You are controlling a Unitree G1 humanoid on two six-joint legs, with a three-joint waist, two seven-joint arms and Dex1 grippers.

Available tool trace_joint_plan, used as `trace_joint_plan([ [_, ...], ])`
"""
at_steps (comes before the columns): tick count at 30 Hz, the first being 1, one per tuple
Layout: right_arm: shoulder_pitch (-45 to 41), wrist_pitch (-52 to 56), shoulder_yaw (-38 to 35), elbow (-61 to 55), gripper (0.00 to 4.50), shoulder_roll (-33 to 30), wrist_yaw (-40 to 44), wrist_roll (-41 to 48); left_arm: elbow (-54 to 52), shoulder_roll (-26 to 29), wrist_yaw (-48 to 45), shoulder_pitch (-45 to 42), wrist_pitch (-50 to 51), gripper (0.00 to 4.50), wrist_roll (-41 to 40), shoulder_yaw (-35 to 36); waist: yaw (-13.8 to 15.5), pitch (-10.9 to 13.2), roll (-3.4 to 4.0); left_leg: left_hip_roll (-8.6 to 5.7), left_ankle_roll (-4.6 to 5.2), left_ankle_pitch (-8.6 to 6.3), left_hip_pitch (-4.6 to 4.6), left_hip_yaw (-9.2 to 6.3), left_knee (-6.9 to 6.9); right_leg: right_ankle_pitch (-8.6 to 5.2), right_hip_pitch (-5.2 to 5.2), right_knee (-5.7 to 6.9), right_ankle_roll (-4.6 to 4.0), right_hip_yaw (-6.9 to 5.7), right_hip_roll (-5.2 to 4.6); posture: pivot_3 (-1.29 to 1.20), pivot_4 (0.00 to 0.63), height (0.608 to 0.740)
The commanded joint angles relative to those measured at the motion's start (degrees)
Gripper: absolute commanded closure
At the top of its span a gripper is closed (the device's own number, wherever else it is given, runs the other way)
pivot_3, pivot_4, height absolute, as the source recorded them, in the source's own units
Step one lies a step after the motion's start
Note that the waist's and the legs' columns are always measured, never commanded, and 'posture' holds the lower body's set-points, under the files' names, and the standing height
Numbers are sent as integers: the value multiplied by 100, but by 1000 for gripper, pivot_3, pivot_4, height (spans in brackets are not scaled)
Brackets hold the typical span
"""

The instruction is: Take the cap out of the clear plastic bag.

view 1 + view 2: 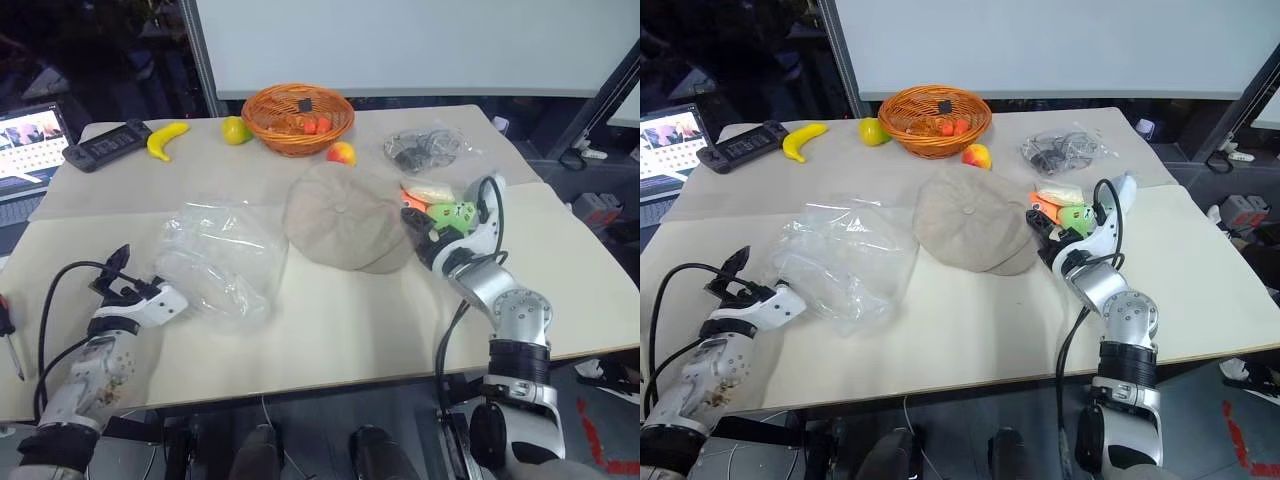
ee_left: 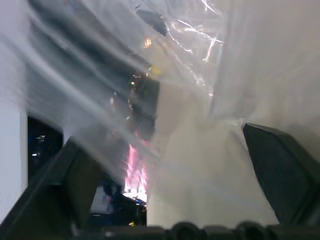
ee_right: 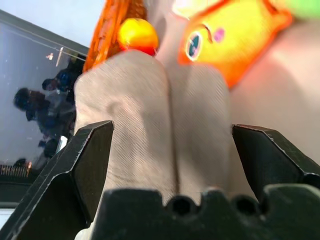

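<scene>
Across the beige desk (image 1: 330, 330) the cap (image 1: 345, 215) lies free beside the bag (image 1: 215, 255), each flanked by an open gripper, left (image 1: 165, 300) and right (image 1: 418, 238), so film, seemingly draped over the left fingers, could be dragged on withdrawal.

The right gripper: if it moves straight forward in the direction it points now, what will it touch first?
Most likely the cap. The right gripper has its open fingers on either side of the cap's beige edge, right ahead. The orange toy and the wicker basket lie farther along.
</scene>
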Motion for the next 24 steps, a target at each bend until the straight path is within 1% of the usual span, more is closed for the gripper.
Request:
trace_joint_plan([
  [1,-229,279,368,-225,0,-823,783,-655,-1168,-237,-1474,593,748,47,-1769,717,9,0,0,0,0,0,-3,0,0,0,-1,-1,0,-1,0,0,150,740],
  [3,-296,427,587,-279,0,-1274,1160,-953,-2271,-264,-2648,1075,1599,47,-3226,1032,10,1,-1,0,0,0,-11,3,-1,0,-7,-7,0,-1,-5,0,150,740],
  [4,-350,506,665,-367,0,-1535,1494,-1024,-2843,-228,-3113,1351,2216,47,-4137,1400,7,1,-1,1,0,0,-13,2,1,-1,-7,-8,-1,-2,-3,0,150,740],
  [5,-389,556,707,-420,0,-1697,1738,-1068,-3217,-211,-3408,1524,2684,47,-4746,1680,4,2,-1,1,0,0,-14,2,0,-1,-7,-12,-1,-2,-4,0,150,740],
  [6,-412,586,735,-449,0,-1799,1916,-1110,-3456,-197,-3556,1625,3020,47,-5114,1889,5,3,0,1,0,0,-15,2,0,-1,-8,-14,-2,-1,-4,0,150,740],
  [7,-388,514,840,-558,0,-1950,2184,-1266,-3628,-186,-3690,1679,3263,47,-5660,2355,1,5,-4,2,0,0,-12,2,0,-2,-5,-14,-2,-2,-3,0,150,740],
  [9,-315,51,1024,-736,0,-2124,2650,-1725,-3670,-286,-3615,1592,3533,47,-6306,3149,0,6,-7,12,0,0,-12,-3,3,-3,-6,-14,-5,-3,10,0,150,740],
  [10,-277,-213,1105,-778,0,-2149,2819,-1974,-3568,-350,-3417,1519,3598,47,-6312,3395,-15,6,-6,16,0,0,-10,-4,5,-4,-5,-13,-7,-5,17,0,150,740],
  [12,-225,-670,1179,-628,0,-2027,2682,-2517,-3396,-503,-3143,1533,3632,47,-6164,3646,-34,5,-5,19,1,-1,-1,-2,5,-5,0,-14,-7,-1,23,0,150,740],
  [14,14,-1304,1772,-477,0,-2120,2567,-3616,-3211,-832,-2699,1621,3375,47,-5742,3794,-45,5,-5,13,0,-1,10,1,5,-6,10,-16,-5,5,21,0,150,740],
  [16,221,-1791,2102,-280,0,-2110,2381,-4400,-2941,-1160,-2133,1737,3003,47,-5098,3843,-38,3,-14,10,0,-2,12,3,4,-5,17,-35,-3,9,18,0,150,740],
  [18,330,-2084,2105,-107,0,-2004,2193,-4765,-2735,-1433,-1706,1781,2742,47,-4687,3853,-17,4,-19,9,-1,-3,10,3,4,-4,17,-42,-2,10,16,0,150,740],
  [21,446,-2548,2001,224,0,-1833,1890,-5231,-2449,-1988,-1247,1710,2371,47,-4508,3882,29,4,-19,4,-2,-3,-5,4,10,1,6,-38,4,14,12,0,150,740],
  [24,464,-2831,1856,522,0,-1704,1873,-5410,-2255,-2310,-1077,1640,2101,47,-4452,3870,66,3,-25,4,-2,-3,-3,2,15,5,11,-37,6,11,12,0,150,740],
])
